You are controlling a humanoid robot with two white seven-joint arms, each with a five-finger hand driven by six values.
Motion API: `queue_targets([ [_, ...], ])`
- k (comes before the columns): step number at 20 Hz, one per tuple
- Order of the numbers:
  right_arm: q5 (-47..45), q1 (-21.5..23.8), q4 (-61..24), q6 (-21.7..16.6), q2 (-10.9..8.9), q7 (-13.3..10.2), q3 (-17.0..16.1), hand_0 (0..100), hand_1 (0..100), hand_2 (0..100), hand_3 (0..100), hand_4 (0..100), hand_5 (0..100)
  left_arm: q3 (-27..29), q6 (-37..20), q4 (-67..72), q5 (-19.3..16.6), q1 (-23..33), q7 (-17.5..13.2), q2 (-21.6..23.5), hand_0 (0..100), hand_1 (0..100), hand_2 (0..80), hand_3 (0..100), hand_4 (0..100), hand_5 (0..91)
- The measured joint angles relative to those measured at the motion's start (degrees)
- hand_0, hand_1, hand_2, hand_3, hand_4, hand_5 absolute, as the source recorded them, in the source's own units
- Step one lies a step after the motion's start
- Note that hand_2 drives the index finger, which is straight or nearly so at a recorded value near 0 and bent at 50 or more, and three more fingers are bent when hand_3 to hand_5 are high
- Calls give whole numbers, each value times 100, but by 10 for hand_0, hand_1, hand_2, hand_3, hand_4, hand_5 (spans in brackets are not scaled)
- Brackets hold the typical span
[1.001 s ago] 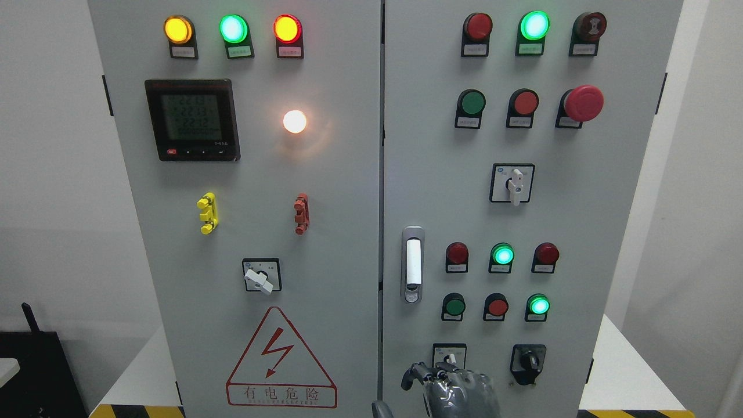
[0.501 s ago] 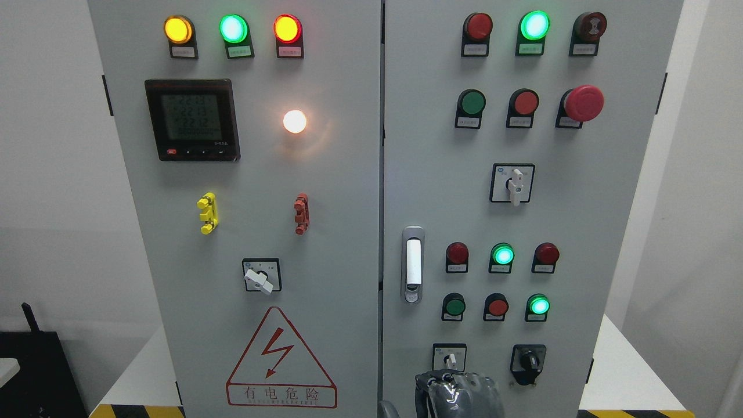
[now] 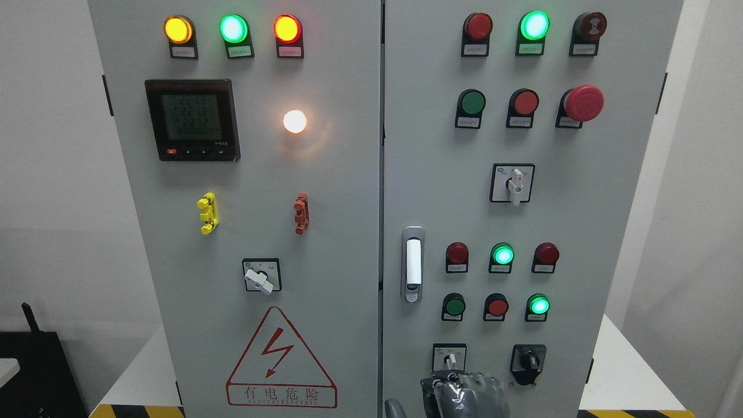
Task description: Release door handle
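Note:
The door handle (image 3: 413,264), a white lever in a grey oval recess, sits at the left edge of the cabinet's right door (image 3: 580,232). Nothing touches it. My right hand (image 3: 462,396), grey and glossy, shows at the bottom edge, well below the handle and in front of a small rotary switch (image 3: 449,357). Its fingers are relaxed and hold nothing, and the thumb (image 3: 395,410) stands apart to the left. The left arm is out of view.
The left door (image 3: 261,232) carries a meter, lamps, a selector switch (image 3: 261,276) and a red warning triangle (image 3: 281,360). On the right door are push buttons, lamps and a red mushroom stop button (image 3: 583,103). The cabinet stands on a white floor (image 3: 627,377).
My right hand has sunk lower and shifted right along the bottom edge, and its fingers, stretched leftward a second ago, have drawn in. The handle and both doors stay as they were.

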Motion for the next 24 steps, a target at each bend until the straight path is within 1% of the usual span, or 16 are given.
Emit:
queue_targets([
  [5,282,38,-113,22,-91,4,-16,326,0,1000,1000,1000,967,0,0,0,0,0,0,0,120,389,0,0,0,0],
  [10,773,298,-271,54,-132,14,-28,323,0,1000,1000,1000,964,0,0,0,0,0,0,0,120,389,0,0,0,0],
  [14,1274,453,-386,162,-80,23,-35,323,0,1000,1000,1000,960,0,0,0,0,0,0,0,120,389,0,0,0,0],
  [20,1824,548,-504,265,36,38,-44,309,0,1000,1000,1000,952,0,0,0,0,0,0,0,120,389,0,0,0,0],
  [24,2038,416,-553,528,96,51,-48,302,0,1000,1000,1000,951,0,0,0,1,0,0,0,120,389,0,0,0,0],
])
